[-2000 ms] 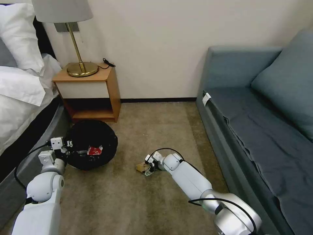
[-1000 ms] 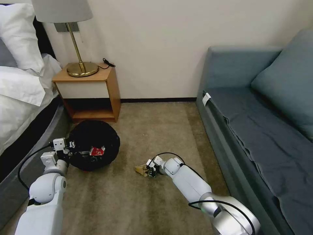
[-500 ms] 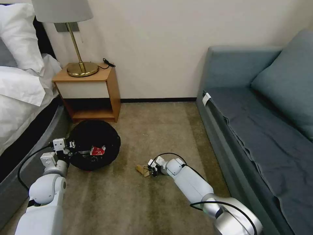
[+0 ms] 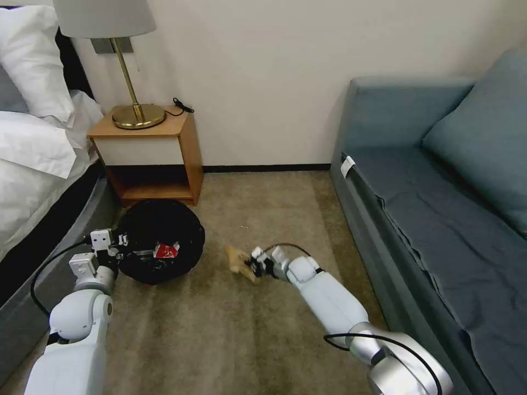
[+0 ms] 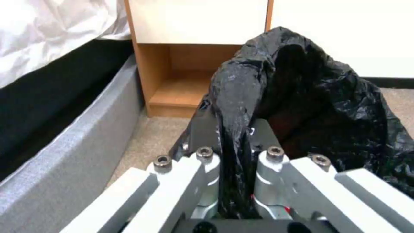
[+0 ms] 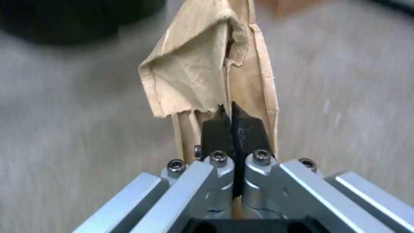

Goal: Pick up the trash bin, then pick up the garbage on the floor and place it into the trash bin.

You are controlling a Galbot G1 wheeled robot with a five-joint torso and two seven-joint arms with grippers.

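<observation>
Looking down from the head camera, you have a wooden nightstand (image 4: 151, 156) against the wall with a brass lamp (image 4: 129, 66) on it, a bed (image 4: 33, 148) along your left side and a blue-grey sofa (image 4: 439, 203) along your right, with open carpet (image 4: 219, 334) between them. The trash bin (image 4: 160, 241) sits just in front of the nightstand and close to the bed frame, its black liner (image 5: 310, 94) folded over the rim; inside it you can see a red-and-white wrapper (image 4: 164, 251) lying on the liner. Nothing lies on the carpet between the bin and your right arm. Your left gripper (image 4: 118, 249) is at the near-left edge of the bin, and in the left wrist view its jaws are clamped tight on a bunched fold of the liner at the rim. Your right gripper (image 4: 253, 265) is low over the carpet, a little to the right of the bin and apart from it, with the crumpled tan paper (image 4: 237, 259) sticking out toward the bin. In the right wrist view the black fingertips (image 6: 218, 127) are pinched together on the lower edge of that paper (image 6: 202, 64), which stands up beyond them. You cannot read any writing on the wrapper or the paper.
</observation>
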